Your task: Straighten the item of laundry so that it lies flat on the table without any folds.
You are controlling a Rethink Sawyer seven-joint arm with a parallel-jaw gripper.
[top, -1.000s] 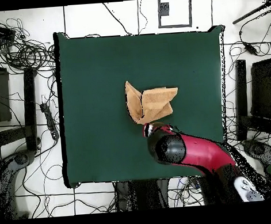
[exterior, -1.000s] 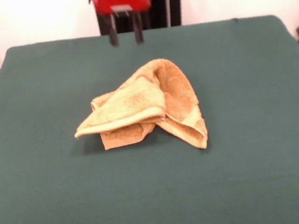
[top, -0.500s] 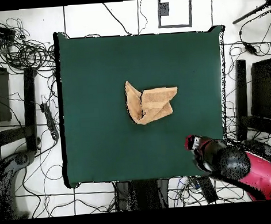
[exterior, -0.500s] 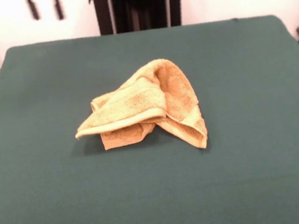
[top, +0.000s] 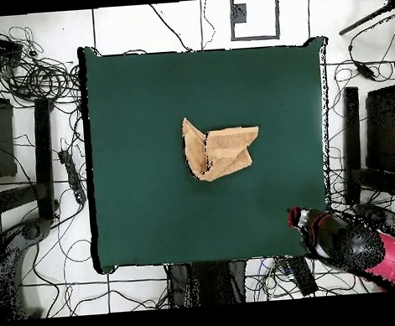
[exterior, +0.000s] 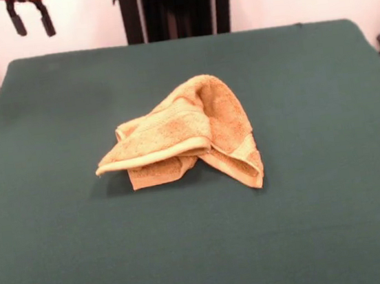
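Note:
The item of laundry (exterior: 186, 137), a mustard-yellow towel, lies crumpled and folded over itself near the middle of the green table (exterior: 310, 99). From above the towel (top: 219, 152) shows as a bunched, angular heap on the table (top: 146, 98). My gripper (exterior: 32, 24) hangs at the top left of the front view, above the table near its far left corner, open, with two dark fingers apart and nothing between them. Overhead, the red and black arm's end (top: 302, 221) sits at the table's lower right corner, well away from the towel.
Cables and black stands (top: 44, 147) crowd the floor left and right of the table. A black post (exterior: 177, 8) rises behind the far edge.
The arm swung away from above the towel toward the table's corner and has come slightly higher there. The towel has not moved.

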